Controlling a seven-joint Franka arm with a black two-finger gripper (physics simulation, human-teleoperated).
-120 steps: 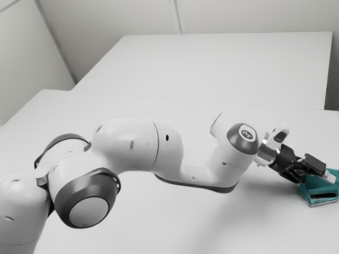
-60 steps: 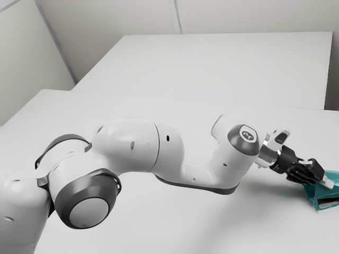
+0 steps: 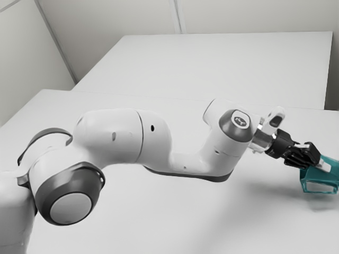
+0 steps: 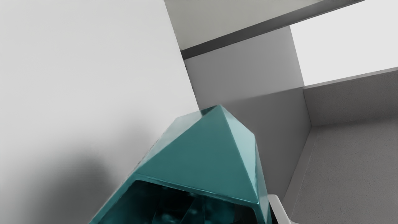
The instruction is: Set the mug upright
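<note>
The mug (image 4: pixel 202 158) is teal and glossy, with flat faces in the form of triangles, which meet in straight, sharp edges. Some faces are pale and shiny, others are deeper in colour. It has a wide opening with a thin rim and rounded corners, and the inside looks very dark in the wrist view. In the exterior view this opening is turned to the near side, not straight up, so the mug is tilted. If it is the mouth or the handle, I cannot tell.

The mug is at the exterior view's right edge, partly cut off, a little above the tabletop (image 3: pixel 159 217), and a soft shadow (image 3: pixel 319 204) lies under it.

The end effector (image 3: pixel 323 166) is closed on the mug and carries it, open only as far as the held part needs. One pale fingertip shows at the mug's side; the other is hidden.

The white arm (image 3: pixel 111 137) comes from the exterior view's left. On the far side is another pale table (image 3: pixel 212 63), and behind it a light wall (image 3: pixel 106 16).
</note>
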